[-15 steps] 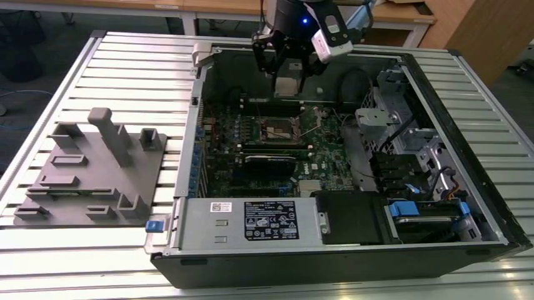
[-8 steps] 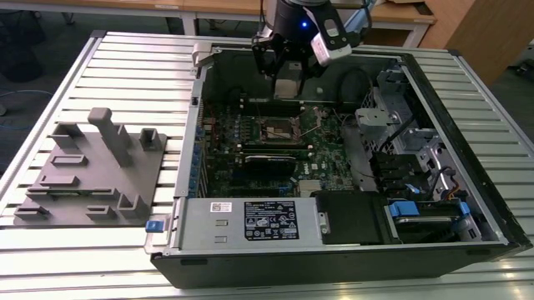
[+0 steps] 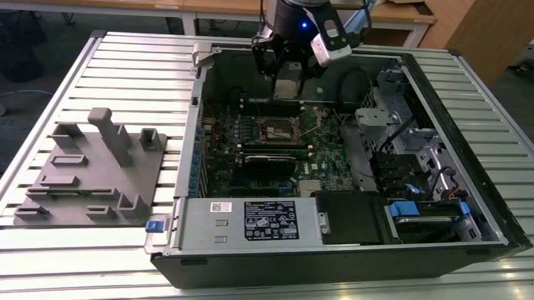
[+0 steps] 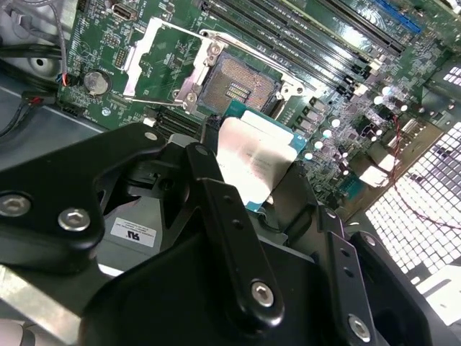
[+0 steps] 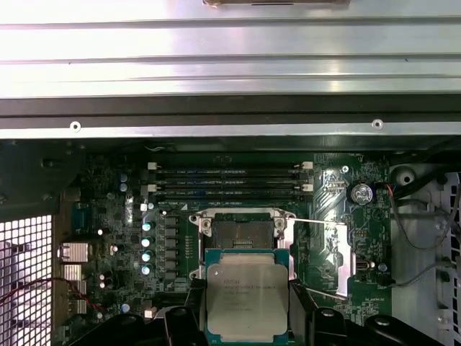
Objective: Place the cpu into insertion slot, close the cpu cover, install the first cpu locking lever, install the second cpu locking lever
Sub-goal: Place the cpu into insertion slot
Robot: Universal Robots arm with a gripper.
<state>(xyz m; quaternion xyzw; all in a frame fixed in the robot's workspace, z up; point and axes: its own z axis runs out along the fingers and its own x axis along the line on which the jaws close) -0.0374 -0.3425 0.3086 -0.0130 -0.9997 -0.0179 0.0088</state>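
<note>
While the black gripper (image 3: pixel 286 86) hangs over the green motherboard (image 3: pixel 327 136), its fingers (image 5: pixel 194 313) are clamped on the flat square silver-grey cpu (image 5: pixel 247 295), near the dark square insertion slot (image 5: pixel 241 229) but not in it. If the cpu goes down tilted, it could bump the slot's silver rim and sit crooked.

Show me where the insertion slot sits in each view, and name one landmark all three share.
Exterior view: the insertion slot sits inside the open case, just below the tool in the picture.
Second wrist view: the insertion slot lies just past the cpu that the tool holds.
First wrist view: the insertion slot lies between the cpu and the long black memory slots.
Shared landmark: the green motherboard around it.
</note>
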